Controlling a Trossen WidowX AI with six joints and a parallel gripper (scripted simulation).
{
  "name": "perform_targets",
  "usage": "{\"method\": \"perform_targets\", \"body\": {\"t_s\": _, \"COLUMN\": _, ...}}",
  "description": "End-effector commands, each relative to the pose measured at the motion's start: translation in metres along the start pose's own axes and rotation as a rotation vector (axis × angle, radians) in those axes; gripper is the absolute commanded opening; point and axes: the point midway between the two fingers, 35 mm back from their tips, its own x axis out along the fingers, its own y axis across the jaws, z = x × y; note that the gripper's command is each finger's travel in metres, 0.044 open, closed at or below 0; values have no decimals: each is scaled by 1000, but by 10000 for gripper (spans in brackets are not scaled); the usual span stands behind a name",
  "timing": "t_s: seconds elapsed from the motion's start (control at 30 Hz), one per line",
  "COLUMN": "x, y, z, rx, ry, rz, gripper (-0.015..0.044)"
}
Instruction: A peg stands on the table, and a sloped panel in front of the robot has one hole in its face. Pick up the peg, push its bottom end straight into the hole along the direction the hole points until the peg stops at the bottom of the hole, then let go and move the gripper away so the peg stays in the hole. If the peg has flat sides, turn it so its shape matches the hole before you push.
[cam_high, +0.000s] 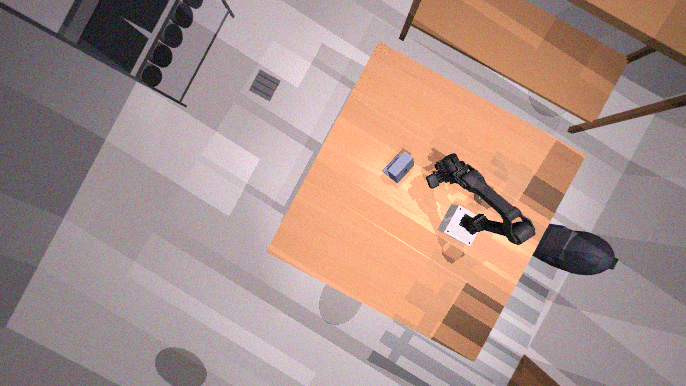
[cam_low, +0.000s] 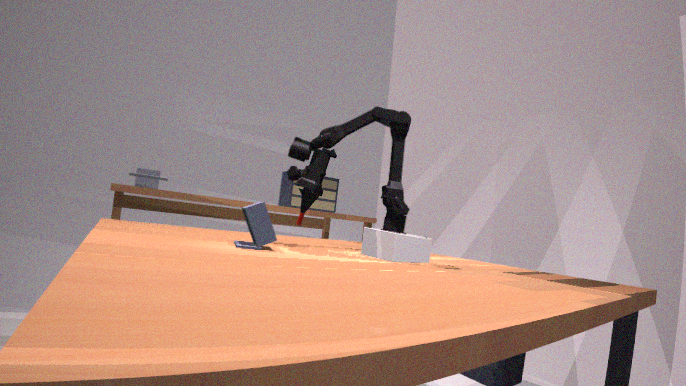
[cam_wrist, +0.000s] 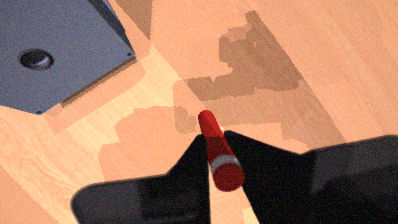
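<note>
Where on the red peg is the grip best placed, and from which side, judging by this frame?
On its upper shaft, near the white-banded end, as the gripper holds it now: fingers pinching the round red peg from opposite sides. That leaves the bare lower end projecting free for the hole in the sloped panel.

walls: plain grey | floor: grey patches | wooden bench behind orange-wood table
</note>
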Motion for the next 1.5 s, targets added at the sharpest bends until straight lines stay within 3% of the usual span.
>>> {"method": "perform_targets", "body": {"t_s": 0.0, "x": 0, "y": 2, "z": 0, "rx": 6, "ry": -23, "rz": 0, "gripper": 0}}
{"method": "perform_targets", "body": {"t_s": 1.47, "x": 3, "y": 28, "z": -8, "rx": 42, "ry": -233, "rz": 62, "gripper": 0}}
